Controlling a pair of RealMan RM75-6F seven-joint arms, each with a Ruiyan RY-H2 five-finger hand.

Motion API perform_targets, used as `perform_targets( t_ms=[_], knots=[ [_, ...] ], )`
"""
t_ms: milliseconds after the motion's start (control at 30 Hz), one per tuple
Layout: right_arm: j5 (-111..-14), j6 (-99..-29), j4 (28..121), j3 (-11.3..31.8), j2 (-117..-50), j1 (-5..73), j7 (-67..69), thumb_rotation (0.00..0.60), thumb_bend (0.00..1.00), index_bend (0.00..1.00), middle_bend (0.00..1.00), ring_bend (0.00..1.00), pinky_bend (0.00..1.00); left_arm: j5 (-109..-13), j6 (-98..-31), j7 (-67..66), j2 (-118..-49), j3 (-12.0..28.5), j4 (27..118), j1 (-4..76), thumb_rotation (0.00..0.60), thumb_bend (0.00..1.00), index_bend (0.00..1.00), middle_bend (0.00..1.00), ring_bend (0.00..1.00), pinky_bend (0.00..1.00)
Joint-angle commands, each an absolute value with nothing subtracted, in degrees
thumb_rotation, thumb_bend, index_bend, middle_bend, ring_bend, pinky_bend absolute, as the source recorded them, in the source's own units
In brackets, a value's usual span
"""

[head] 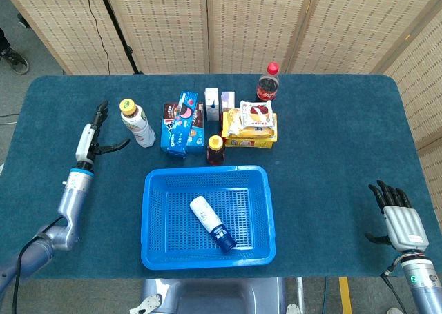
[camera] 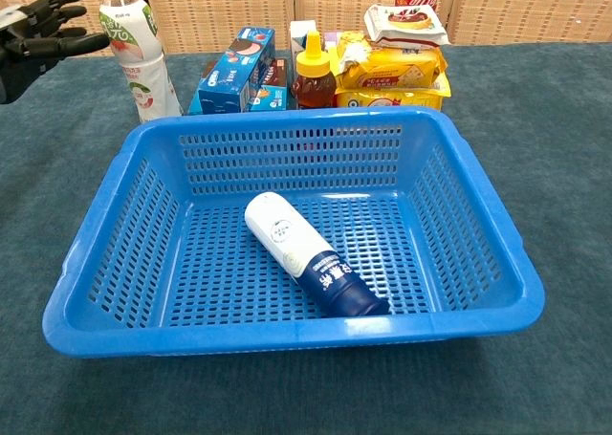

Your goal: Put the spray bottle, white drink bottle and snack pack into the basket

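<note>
With the spray bottle (head: pixel 213 223) lying in the basket (head: pixel 156 253), your empty, spread left hand (head: pixel 94 136) nears the upright white drink bottle (head: pixel 137 123); take its smooth, probably slippery, rigid body mid-height.

Glossy perforated plastic basket (camera: pixel 478 215); matt napped cloth on table (head: pixel 331 141); smooth, shiny spray bottle (camera: pixel 301 253).

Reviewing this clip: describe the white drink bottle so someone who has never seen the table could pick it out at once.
Start at the blue basket in the middle of the table and look past its far left corner. The white drink bottle stands upright there, left of the blue cookie box, with the open left hand just beside it. Its yellow cap and tall white body set it apart from the shorter dark honey bottle and the red-capped cola bottle.
</note>
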State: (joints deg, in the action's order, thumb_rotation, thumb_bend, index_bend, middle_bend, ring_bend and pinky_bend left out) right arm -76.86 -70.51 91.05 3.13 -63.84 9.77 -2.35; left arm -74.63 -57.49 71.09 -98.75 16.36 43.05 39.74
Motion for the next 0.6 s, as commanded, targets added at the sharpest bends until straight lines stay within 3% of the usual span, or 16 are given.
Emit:
perform_targets(
  t_ms=[33,600],
  knots=[
    [-76.4,-70.2,90.8,3.3,-63.8,9.9,-2.0,0.6,0.0,0.0,0.0,0.0,0.0,-74.2,-57.1,70.0,-99.9,18.2,42.6,41.9,0.49,0.07,0.0,0.0,0.0,0.0],
    [-74.6,-68.6,89.9,3.7,-63.8,10.4,-1.1,0.6,0.0,0.0,0.0,0.0,0.0,-71.9,-48.6,68.0,-105.0,20.2,35.2,47.6,0.484,0.08,0.0,0.0,0.0,0.0]
  ],
)
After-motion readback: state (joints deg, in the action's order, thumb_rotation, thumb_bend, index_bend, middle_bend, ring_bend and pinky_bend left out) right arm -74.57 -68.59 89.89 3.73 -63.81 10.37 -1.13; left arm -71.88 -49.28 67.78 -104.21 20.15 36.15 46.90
